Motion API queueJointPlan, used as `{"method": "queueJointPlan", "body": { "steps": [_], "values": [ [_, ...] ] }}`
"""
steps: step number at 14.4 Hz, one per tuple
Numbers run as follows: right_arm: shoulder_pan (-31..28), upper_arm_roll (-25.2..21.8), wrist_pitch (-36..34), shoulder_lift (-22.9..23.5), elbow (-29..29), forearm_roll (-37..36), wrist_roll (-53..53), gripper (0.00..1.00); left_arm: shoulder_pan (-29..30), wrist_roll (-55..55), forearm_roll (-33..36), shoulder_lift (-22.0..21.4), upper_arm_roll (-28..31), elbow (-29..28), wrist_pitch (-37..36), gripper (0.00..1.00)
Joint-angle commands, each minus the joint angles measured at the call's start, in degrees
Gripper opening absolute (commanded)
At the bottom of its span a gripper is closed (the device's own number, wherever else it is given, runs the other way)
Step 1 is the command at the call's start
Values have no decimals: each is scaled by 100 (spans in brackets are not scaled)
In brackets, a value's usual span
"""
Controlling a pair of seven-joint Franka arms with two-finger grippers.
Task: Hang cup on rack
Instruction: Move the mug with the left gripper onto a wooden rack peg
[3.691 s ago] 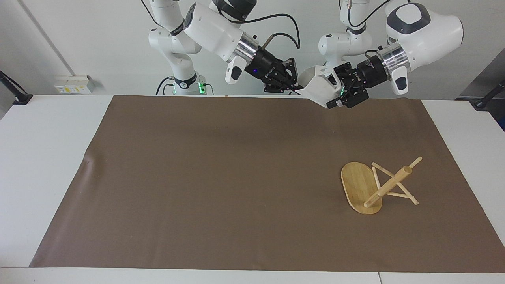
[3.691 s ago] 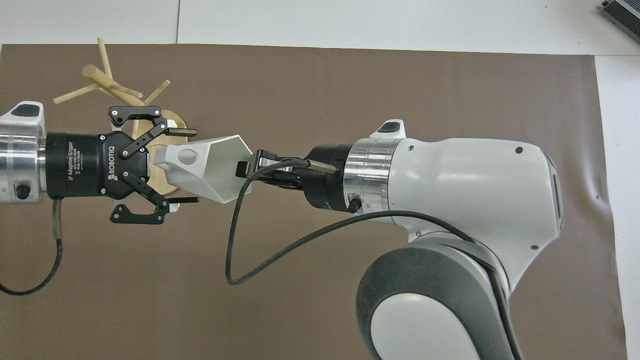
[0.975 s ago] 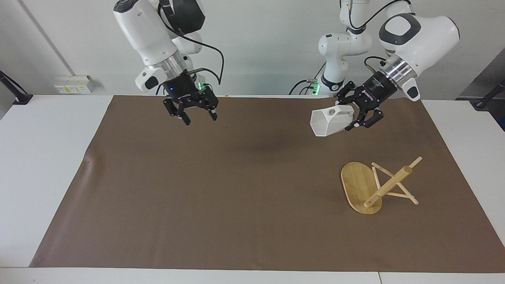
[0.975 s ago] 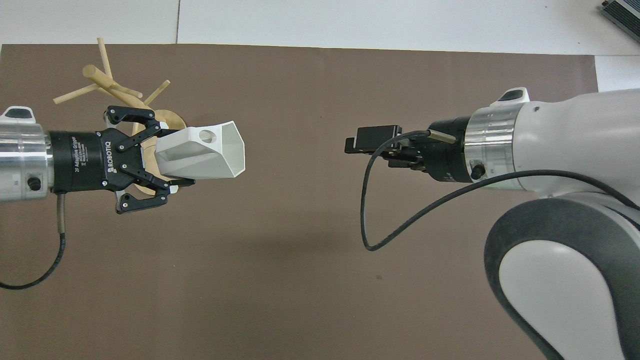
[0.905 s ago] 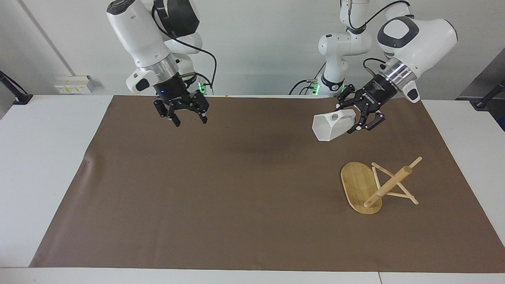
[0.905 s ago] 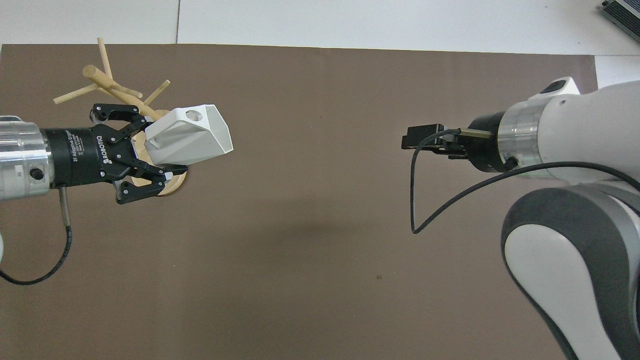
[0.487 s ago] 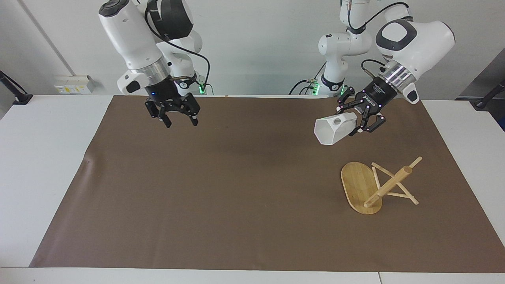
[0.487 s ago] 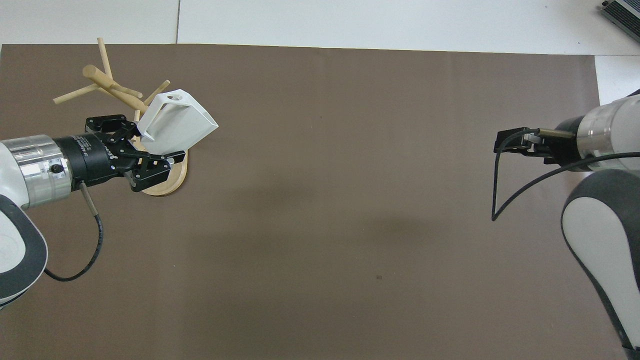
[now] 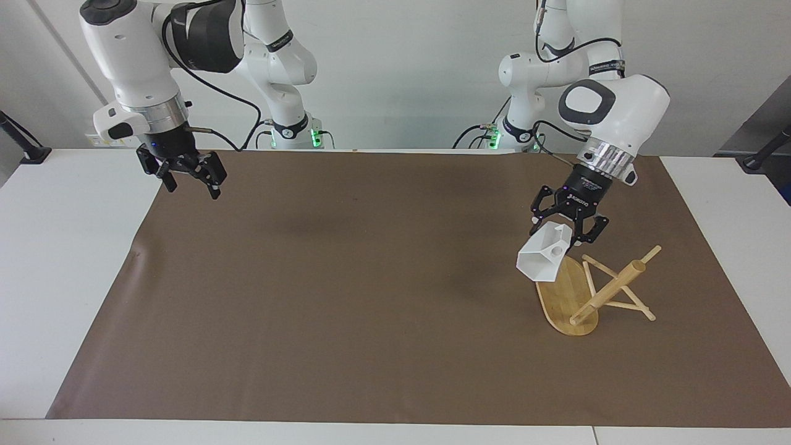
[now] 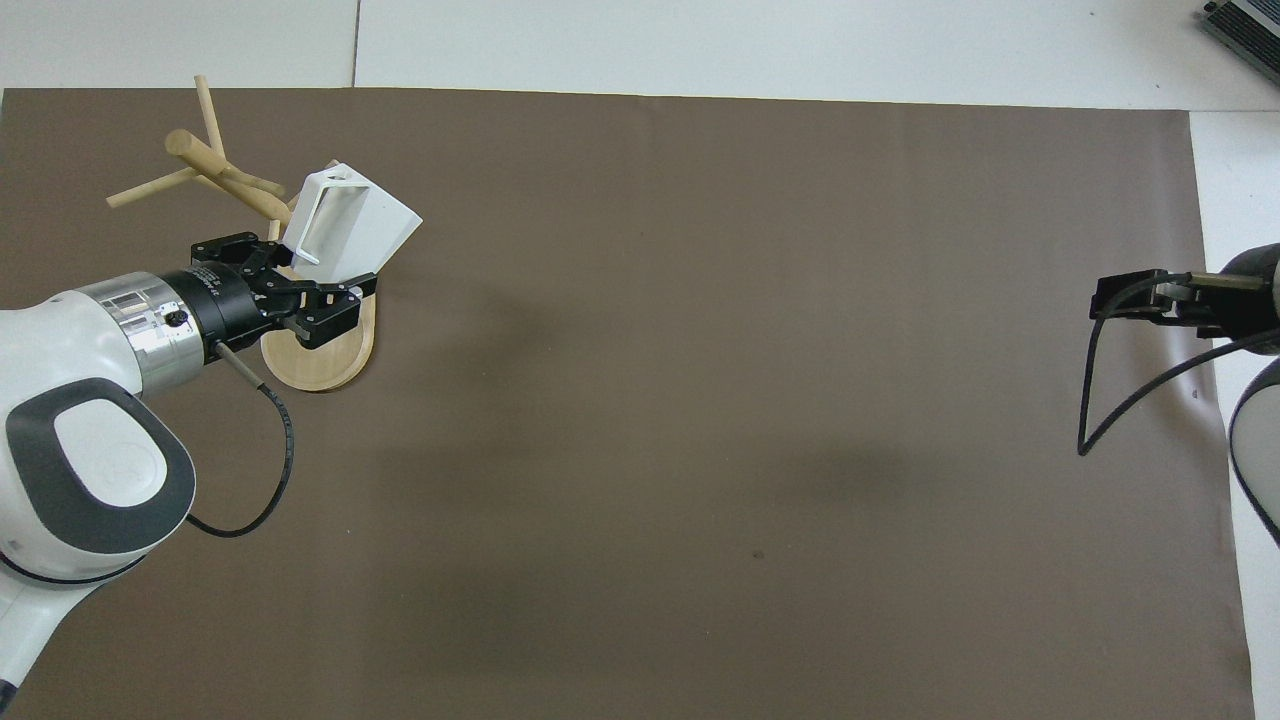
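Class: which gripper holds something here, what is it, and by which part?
The left gripper holds the white cup by its handle end, above the rack. The right gripper holds nothing.

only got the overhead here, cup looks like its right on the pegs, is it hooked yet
Observer: No. From the facing view the cup hangs in the shut left end effector over the base of the rack, apart from every peg.
Operator: where is the handle hole
Observer: Just under the fingertips, showing toward the camera across the table, with no peg through it.
Operator: right arm is a stub at my edge, holding anything
Observer: The right end effector is open and empty, waiting over the edge of the mat at its own end.
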Motion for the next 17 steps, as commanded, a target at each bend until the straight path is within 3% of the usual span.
{"method": "queueJointPlan", "body": {
  "steps": [1,8,17],
  "values": [
    [-21,39,-668,126,567,-61,-72,100,-52,-200,34,186,8,74,435,0],
    [-56,48,-1583,389,1595,9,-81,100,-96,-376,-36,406,8,74,867,0],
    [-161,21,-1655,426,1624,53,-169,100,-26,-411,-54,424,17,179,788,0]
  ]
}}
